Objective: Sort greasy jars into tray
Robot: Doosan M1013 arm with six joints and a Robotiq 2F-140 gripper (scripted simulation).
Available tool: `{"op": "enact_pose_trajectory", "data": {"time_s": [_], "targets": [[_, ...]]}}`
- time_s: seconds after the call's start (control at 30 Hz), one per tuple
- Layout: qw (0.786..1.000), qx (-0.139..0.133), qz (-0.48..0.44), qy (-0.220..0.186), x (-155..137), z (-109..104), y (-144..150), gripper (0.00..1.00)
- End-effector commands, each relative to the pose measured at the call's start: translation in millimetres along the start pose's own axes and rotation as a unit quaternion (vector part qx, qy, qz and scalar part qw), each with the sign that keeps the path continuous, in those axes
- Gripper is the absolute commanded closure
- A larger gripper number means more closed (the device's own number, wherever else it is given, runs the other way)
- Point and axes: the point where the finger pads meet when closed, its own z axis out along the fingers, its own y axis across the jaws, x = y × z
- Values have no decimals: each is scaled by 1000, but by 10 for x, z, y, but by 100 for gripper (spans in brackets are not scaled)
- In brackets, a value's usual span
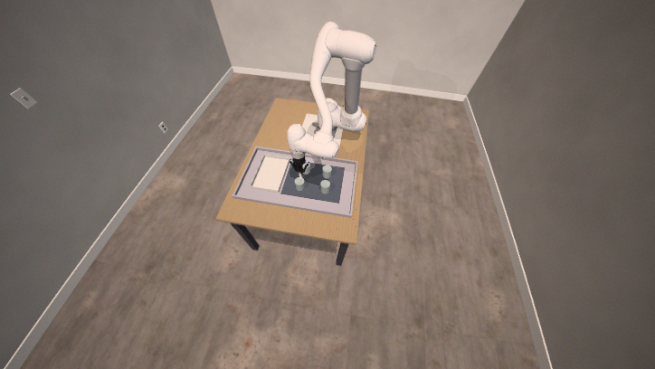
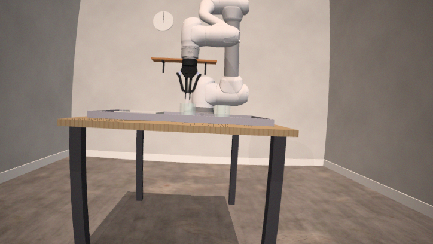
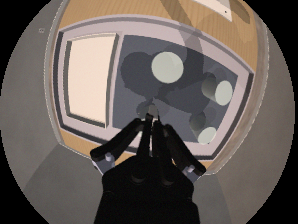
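Note:
The gripper [image 1: 299, 175] [image 2: 188, 100] [image 3: 152, 113] is shut and empty, pointing down. Its tips are just over or behind the front left jar [image 1: 299, 184]; contact cannot be told. In the wrist view the fingers hide most of that jar. The back left jar [image 1: 307, 169] [image 3: 167, 67] is partly behind the gripper in the top view. The back right jar [image 1: 327, 172] [image 3: 224, 93] and front right jar [image 1: 325, 186] [image 3: 207, 135] stand apart. All four jars are pale green and upright on the dark mat [image 1: 311, 194] [image 3: 120, 117]. The cream tray [image 1: 270, 174] [image 3: 90, 80] holds no jar.
The grey steel top [image 1: 316, 206] with a raised rim surrounds the mat and tray, on a wooden table [image 1: 284, 220] [image 2: 169, 126]. The tray is left of the mat. The white arm [image 1: 316, 144] [image 2: 212, 35] reaches over the back of the mat from its base.

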Motion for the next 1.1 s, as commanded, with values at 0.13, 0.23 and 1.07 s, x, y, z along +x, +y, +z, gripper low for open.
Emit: {"op": "enact_pose_trajectory", "data": {"time_s": [0.13,0.23,1.07], "targets": [[1000,0,0,0,-6,-5,0,100],[1000,0,0,0,-10,-8,0,100],[1000,0,0,0,-40,-33,0,100]]}}
